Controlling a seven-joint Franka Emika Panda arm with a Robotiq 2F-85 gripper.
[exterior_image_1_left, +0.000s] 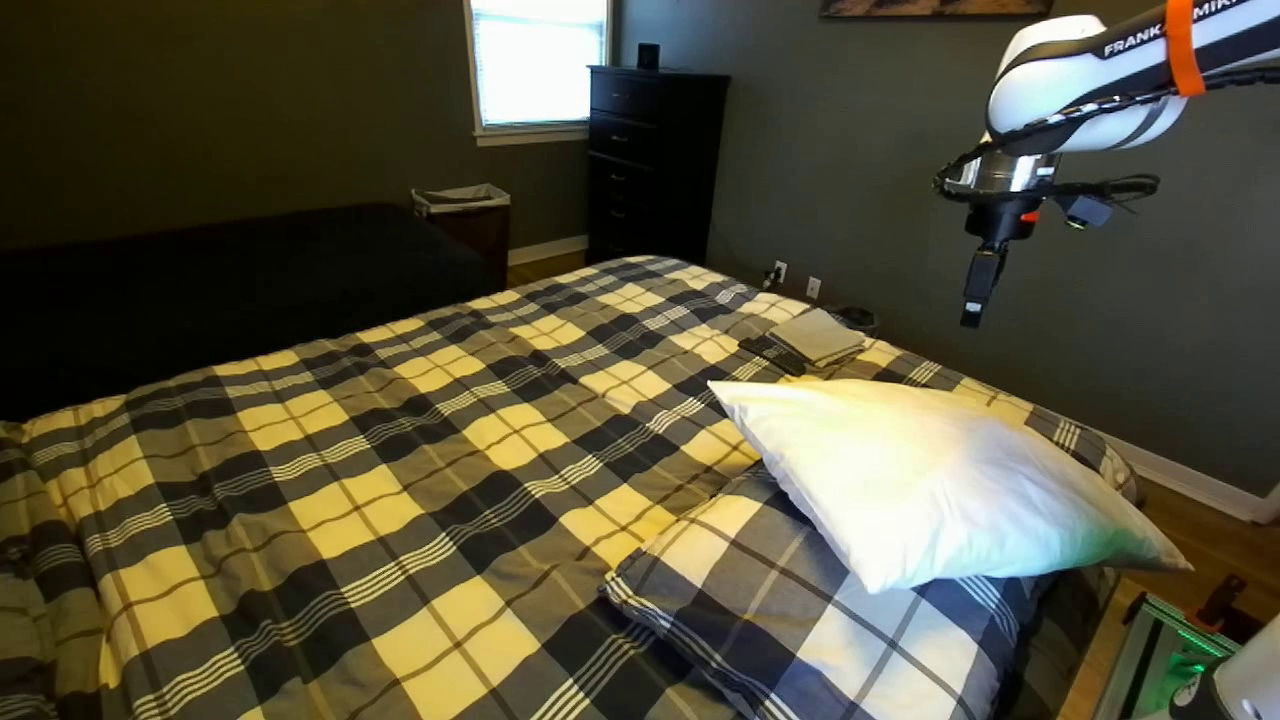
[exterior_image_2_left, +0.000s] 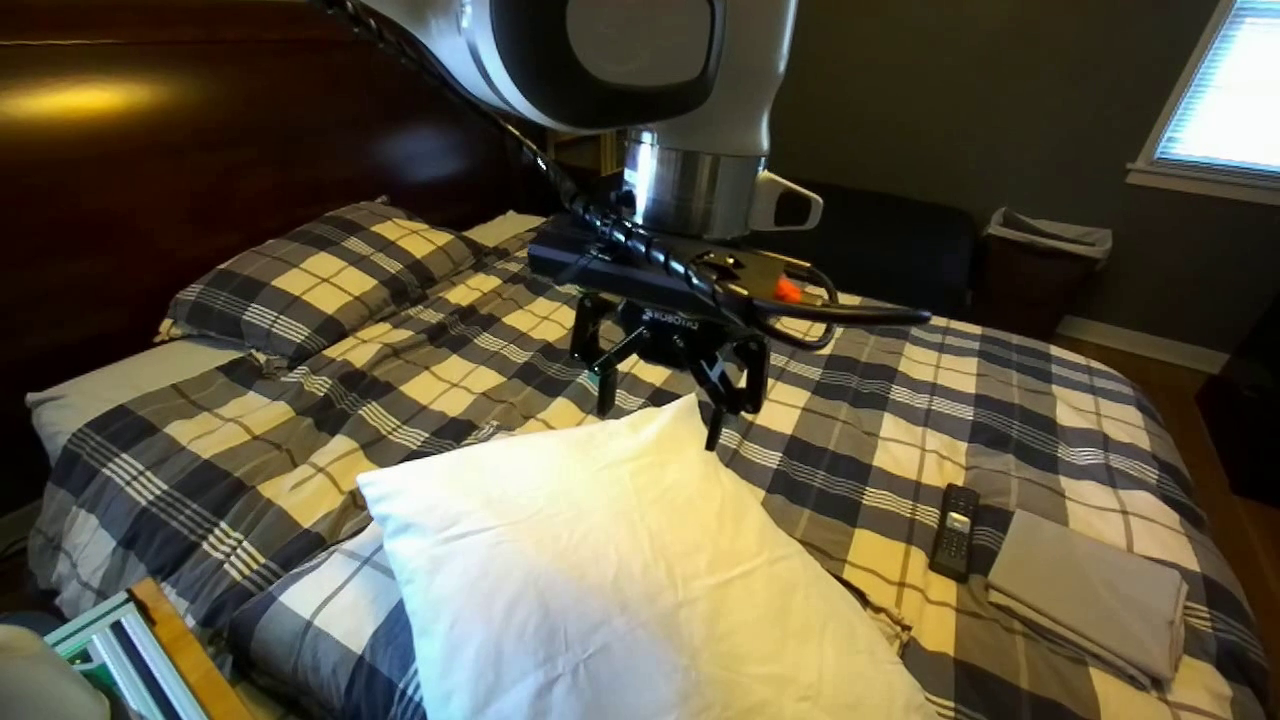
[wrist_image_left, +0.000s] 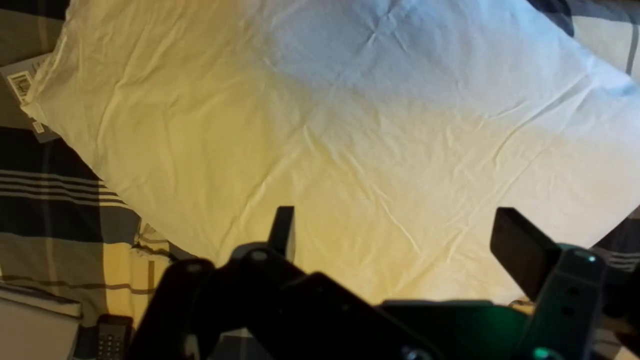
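Note:
A white pillow (exterior_image_1_left: 930, 480) lies at a slant over a plaid pillow (exterior_image_1_left: 830, 600) on the bed. In the wrist view the white pillow (wrist_image_left: 350, 150) fills most of the picture. My gripper (exterior_image_1_left: 972, 318) hangs well above and apart from it, fingers pointing down. The gripper (exterior_image_2_left: 660, 428) has its fingers spread wide; a corner of the white pillow (exterior_image_2_left: 600, 560) shows behind them, not held. Between the fingertips of the gripper (wrist_image_left: 395, 212) in the wrist view I see only pillow cloth lying below.
On the plaid bedcover (exterior_image_1_left: 400, 480) lie a black cordless phone (exterior_image_2_left: 955, 535) and a folded grey cloth (exterior_image_2_left: 1090, 590). Another plaid pillow (exterior_image_2_left: 320, 280) rests near the dark headboard (exterior_image_2_left: 200, 130). Beyond the bed stand a hamper (exterior_image_1_left: 462, 200) and a dark dresser (exterior_image_1_left: 655, 165).

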